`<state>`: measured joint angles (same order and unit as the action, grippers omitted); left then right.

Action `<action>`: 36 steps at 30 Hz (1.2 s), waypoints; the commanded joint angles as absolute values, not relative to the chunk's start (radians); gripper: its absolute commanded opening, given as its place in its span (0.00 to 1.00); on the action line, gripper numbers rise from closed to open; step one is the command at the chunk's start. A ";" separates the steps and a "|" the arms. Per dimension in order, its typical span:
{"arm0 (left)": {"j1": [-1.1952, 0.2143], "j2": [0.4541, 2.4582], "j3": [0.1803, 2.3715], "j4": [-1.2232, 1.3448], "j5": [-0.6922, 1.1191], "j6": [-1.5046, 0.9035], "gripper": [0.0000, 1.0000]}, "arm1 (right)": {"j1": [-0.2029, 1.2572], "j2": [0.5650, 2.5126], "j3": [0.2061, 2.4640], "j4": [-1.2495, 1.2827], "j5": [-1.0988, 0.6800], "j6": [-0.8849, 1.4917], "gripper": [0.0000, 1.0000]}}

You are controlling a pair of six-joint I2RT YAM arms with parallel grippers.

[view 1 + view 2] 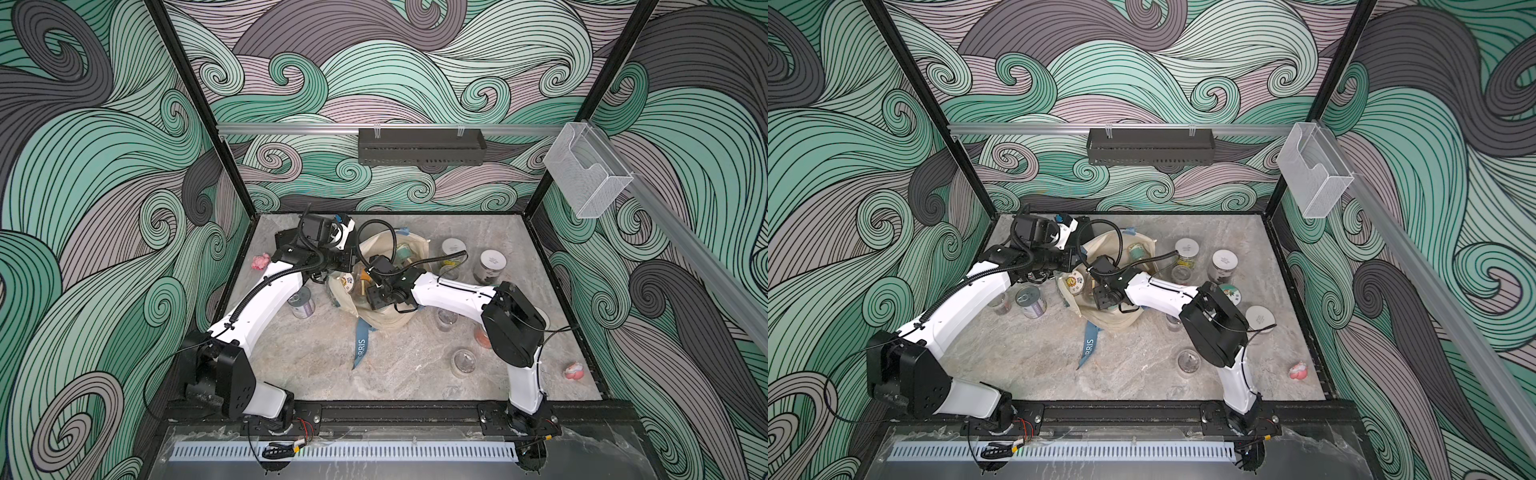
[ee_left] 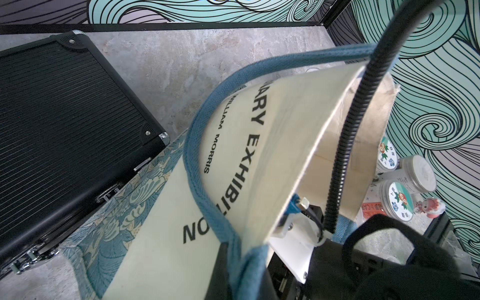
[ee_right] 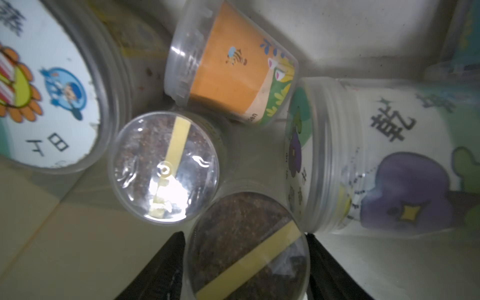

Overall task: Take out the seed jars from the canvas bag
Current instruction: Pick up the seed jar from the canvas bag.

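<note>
1. My left pincer is clamped on the blue strap of the canvas bag, mid-surface.
2. My right pincer, inside the bag, straddles a clear-lidded seed jar; whether it squeezes, I cannot tell.
3. More jars stand right of the bag.

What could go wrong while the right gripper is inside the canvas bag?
The right gripper straddles a small jar close beside a purple-sticker jar; a finger may catch that neighbour.
The left gripper holds the canvas bag by its blue strap; if that slips, the mouth could sag shut.
</note>
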<state>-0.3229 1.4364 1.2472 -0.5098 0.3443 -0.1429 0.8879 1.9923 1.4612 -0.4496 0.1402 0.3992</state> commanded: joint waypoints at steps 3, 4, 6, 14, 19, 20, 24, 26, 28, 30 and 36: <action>-0.314 1.430 1.273 -0.551 0.345 -0.149 0.00 | 0.880 1.985 1.453 -0.455 0.151 0.399 0.63; -0.314 1.430 1.273 -0.551 0.345 -0.149 0.00 | 0.878 1.986 1.452 -0.446 0.141 0.400 0.63; -0.314 1.429 1.273 -0.551 0.343 -0.149 0.00 | 0.870 1.987 1.451 -0.432 0.121 0.406 0.61; -0.314 1.430 1.270 -0.548 0.327 -0.153 0.06 | 0.853 1.891 1.411 -0.390 0.096 0.436 0.54; -0.314 1.366 1.262 -0.533 0.325 -0.171 0.41 | 0.820 1.777 1.342 -0.325 0.043 0.491 0.52; -0.314 1.351 1.258 -0.524 0.326 -0.178 0.50 | 0.809 1.754 1.327 -0.314 0.026 0.506 0.52; -0.314 1.275 1.222 -0.462 0.330 -0.194 0.78 | 0.764 1.659 1.271 -0.254 -0.060 0.570 0.52; -0.315 1.241 1.223 -0.457 0.330 -0.195 0.86 | 0.734 1.611 1.235 -0.209 -0.123 0.618 0.52; -0.316 1.210 1.228 -0.456 0.328 -0.198 0.94 | 0.702 1.572 1.197 -0.148 -0.188 0.671 0.52; -0.320 1.184 1.236 -0.455 0.334 -0.211 0.98 | 0.667 1.551 1.169 -0.097 -0.254 0.729 0.51; -0.358 1.122 1.251 -0.452 0.385 -0.270 0.99 | 0.585 1.505 1.055 0.161 -0.467 0.970 0.51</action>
<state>-0.3397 1.1530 1.2228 -0.4740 0.3424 -0.2272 0.6025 1.5360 1.0939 -0.0151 -0.3187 0.8120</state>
